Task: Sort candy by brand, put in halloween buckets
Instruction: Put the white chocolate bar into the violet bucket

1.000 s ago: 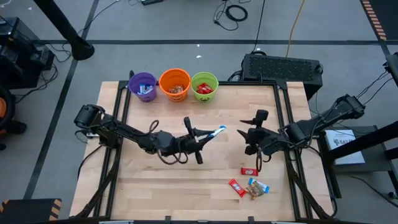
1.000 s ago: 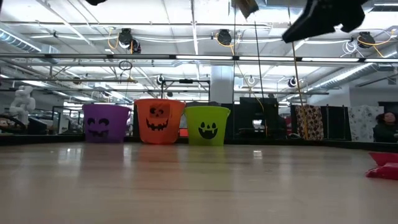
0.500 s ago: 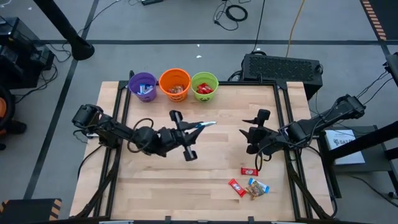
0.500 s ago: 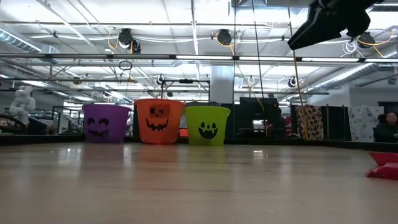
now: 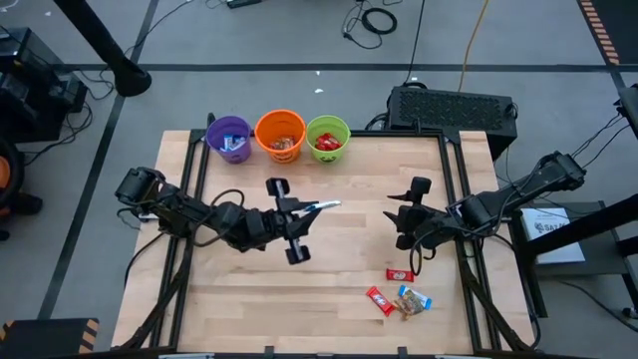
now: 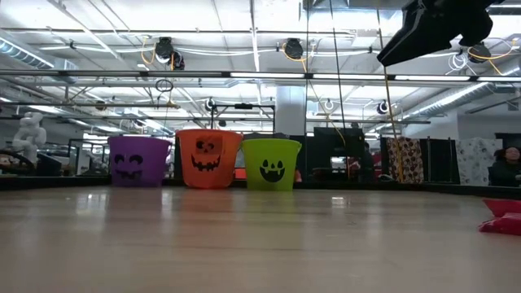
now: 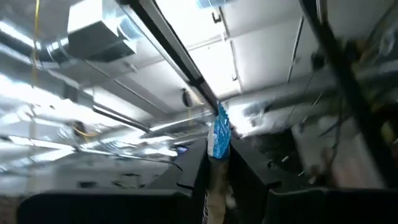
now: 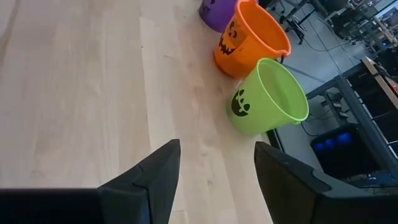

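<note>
From above we see the left end effector (image 5: 321,206) over the bench (image 5: 329,299) centre, pinching a blue candy (image 5: 329,204). The right end effector (image 5: 399,221) hangs to the right, fingers spread, holding nothing. 3 buckets stand in a row at the far edge: purple (image 5: 229,138), orange (image 5: 280,135), green (image 5: 328,137). 3 candies (image 5: 399,291) lie near the right front.

At bench level we see the buckets well back and a red candy (image 6: 501,216) at the right.

The left wrist shows the blue wrapper clamped between its fingers (image 7: 193,171).

The right wrist shows spread fingers (image 8: 155,174) over bare wood near the green bucket.
</note>
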Robot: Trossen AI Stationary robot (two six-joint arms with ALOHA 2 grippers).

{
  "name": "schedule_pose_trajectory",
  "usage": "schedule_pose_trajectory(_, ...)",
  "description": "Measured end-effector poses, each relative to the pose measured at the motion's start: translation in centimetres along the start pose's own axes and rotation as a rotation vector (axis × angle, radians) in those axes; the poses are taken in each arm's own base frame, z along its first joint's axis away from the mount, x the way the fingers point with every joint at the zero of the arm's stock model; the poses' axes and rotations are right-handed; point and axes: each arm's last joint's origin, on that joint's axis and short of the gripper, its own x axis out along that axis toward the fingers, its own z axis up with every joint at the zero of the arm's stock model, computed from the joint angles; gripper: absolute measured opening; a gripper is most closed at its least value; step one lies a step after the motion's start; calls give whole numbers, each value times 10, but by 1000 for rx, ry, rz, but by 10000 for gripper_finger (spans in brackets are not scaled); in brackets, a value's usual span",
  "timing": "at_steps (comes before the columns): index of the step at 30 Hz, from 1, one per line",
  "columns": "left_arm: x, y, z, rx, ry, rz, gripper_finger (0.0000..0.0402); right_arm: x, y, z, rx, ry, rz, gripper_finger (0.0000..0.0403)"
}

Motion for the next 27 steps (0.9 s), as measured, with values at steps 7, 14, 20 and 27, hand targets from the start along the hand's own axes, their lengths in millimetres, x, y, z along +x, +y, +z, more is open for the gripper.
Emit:
schedule_pose_trajectory(7, 0, 1, -2, 393, 54, 36, 67, 0, 1, 0, 0, 2, 23, 198)
schedule_pose_trajectory(14, -1, 9, -5, 849, 269, 188, 67, 0, 1, 0, 0, 2, 23, 198)
schedule_pose_trajectory(20, 1, 29, -15, 1086, 515, 307, 67, 0, 1, 0, 0, 2, 22, 198)
schedule_pose_trajectory(27, 7, 99, -20, 1142, 837, 614, 67, 0, 1, 0, 0, 2, 22, 198)
